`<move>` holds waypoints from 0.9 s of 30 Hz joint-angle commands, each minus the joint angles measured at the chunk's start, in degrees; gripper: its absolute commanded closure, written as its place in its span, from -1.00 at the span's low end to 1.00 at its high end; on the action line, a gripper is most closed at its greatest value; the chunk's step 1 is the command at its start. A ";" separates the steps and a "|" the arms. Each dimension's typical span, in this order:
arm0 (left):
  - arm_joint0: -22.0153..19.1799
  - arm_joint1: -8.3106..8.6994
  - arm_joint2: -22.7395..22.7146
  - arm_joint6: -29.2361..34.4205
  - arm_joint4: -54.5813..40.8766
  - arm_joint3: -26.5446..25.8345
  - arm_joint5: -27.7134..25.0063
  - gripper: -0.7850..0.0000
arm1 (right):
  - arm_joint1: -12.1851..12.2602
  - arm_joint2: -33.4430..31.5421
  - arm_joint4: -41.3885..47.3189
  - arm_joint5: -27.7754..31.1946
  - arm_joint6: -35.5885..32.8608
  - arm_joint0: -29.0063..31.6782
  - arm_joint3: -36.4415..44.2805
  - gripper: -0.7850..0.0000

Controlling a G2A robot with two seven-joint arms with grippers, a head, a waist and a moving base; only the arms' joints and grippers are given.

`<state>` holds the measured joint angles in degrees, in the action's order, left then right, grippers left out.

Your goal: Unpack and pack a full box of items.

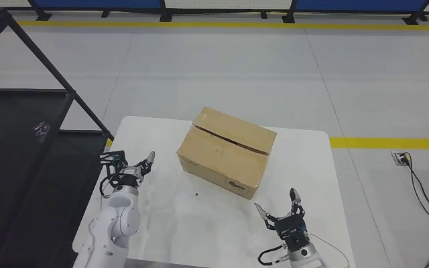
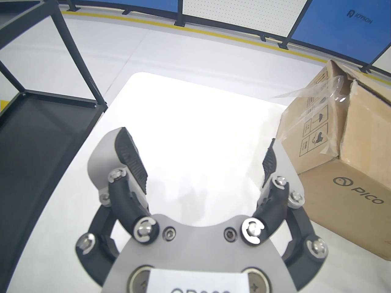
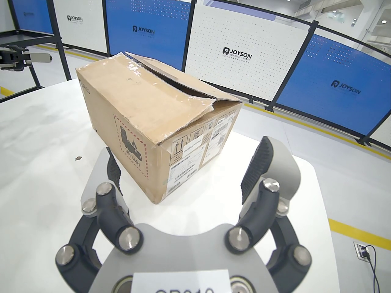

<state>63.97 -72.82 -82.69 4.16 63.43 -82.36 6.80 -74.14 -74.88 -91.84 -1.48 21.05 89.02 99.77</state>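
A brown cardboard box (image 1: pixel 226 151) stands in the middle of the white table (image 1: pixel 167 221), its top flaps down but slightly parted, with loose clear tape hanging at one end (image 2: pixel 317 92). My left gripper (image 1: pixel 133 164) hovers open over the table to the box's left, nothing between its fingers (image 2: pixel 129 157). My right gripper (image 1: pixel 276 204) is open near the front edge, just before the box's front right corner (image 3: pixel 155 196), also holding nothing. The box's contents are hidden under the flaps (image 3: pixel 158 92).
A black metal rack (image 1: pixel 40 154) stands against the table's left side. A small dark speck (image 1: pixel 195 194) lies on the table in front of the box. Bare tabletop lies in front of the box between the two grippers.
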 commanded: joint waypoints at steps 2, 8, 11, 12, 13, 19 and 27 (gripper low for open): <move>-3.64 0.05 0.99 0.83 2.14 4.36 -2.95 -1.00 | -0.09 0.31 1.27 1.18 0.42 -0.74 0.09 -1.00; -12.00 -0.28 3.93 -0.27 3.64 15.13 -10.28 -1.00 | -0.04 0.70 0.82 3.75 2.74 -2.15 -0.12 -1.00; -15.22 -0.55 5.44 -1.75 4.35 19.81 -12.84 -1.00 | 0.09 0.35 0.39 4.37 4.22 -1.53 -0.20 -1.00; -16.25 -0.65 5.88 -2.15 4.49 21.36 -13.62 -1.00 | 0.14 0.10 0.44 4.54 4.63 -1.25 -0.35 -1.00; -17.23 -0.74 6.44 -2.79 5.36 22.79 -13.64 -1.00 | 0.19 -0.18 0.63 4.76 5.02 -1.01 -0.50 -1.00; -21.05 -1.58 9.99 -5.83 6.88 28.56 -16.76 -1.00 | 0.43 -2.02 2.49 5.63 7.05 0.39 -1.46 -1.00; -22.89 -2.25 11.80 -7.98 6.23 31.83 -19.10 -1.00 | 0.60 -2.74 3.79 7.77 7.49 0.63 -2.08 -1.00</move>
<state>41.13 -75.01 -71.08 -3.65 69.84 -50.74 -11.66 -73.55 -77.65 -88.04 6.11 28.68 89.84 97.82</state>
